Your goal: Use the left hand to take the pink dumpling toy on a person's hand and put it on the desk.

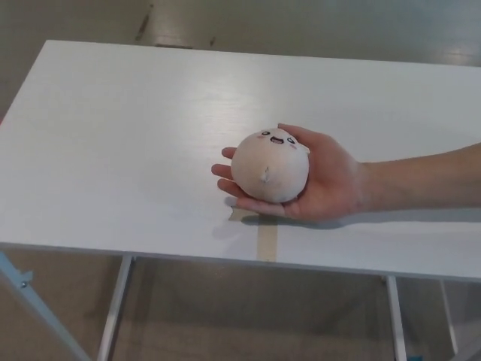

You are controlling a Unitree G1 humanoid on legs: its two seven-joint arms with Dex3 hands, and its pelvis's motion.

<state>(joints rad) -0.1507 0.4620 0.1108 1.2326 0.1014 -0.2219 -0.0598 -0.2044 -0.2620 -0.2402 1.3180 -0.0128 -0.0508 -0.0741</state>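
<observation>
A round pale pink dumpling toy (pixel 270 166) with a small drawn face lies in a person's upturned palm (pixel 327 184). The person's arm reaches in from the right edge, and the palm hovers just above the white desk (pixel 135 135), over a tape cross (pixel 265 239) near the front edge. Neither of my hands shows in the head view.
Only the lower stub and the left end of the tape cross show under the person's palm. The desk's front edge runs across the bottom of the picture, with metal legs (pixel 114 308) and grey floor below it. Wide bare desk surface lies to the left and behind.
</observation>
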